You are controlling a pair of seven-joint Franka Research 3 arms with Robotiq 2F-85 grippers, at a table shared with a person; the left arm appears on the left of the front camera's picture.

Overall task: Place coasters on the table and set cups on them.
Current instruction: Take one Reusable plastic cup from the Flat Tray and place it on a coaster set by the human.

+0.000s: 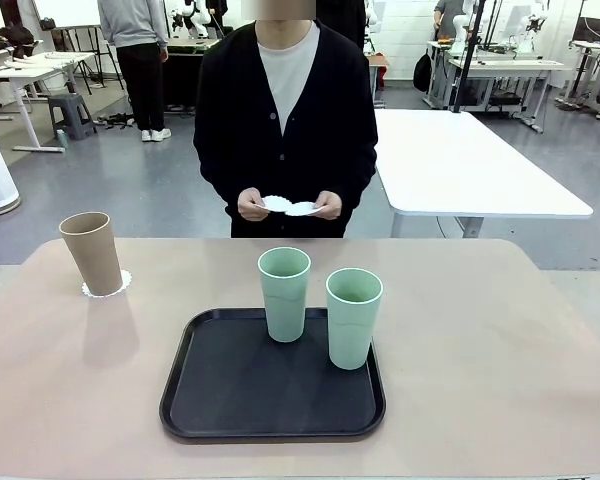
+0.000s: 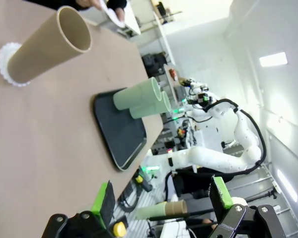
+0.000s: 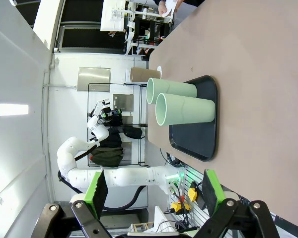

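The likeliest slip from here, as I judge it, is a toppled cup. All three are tall, tapered to a narrow base, and the two in the tray stand close beside each other. A finger reaching for one could catch the rim of its neighbour and tip it. The coasters are the other weak point. They are thin paper and could slide or crumple if a cup lands off-centre. Two spare coasters are in the person's hands at upper centre of the front view, so none lies ready for the mint cups. A cup moved now would end on the bare surface, and an arm reaching across could meet those hands.

The left arm's fingers and the right arm's fingers are both spread wide at the bottom of their wrist views. They hold nothing and are well apart from every cup.

The black tray, at lower centre, holds the rear mint cup and the nearer mint cup, both upright, and nothing else. The tan cup stands at left on a coaster, whose scalloped edge shows around its base. All three cups look empty, as far as their rims let me see.
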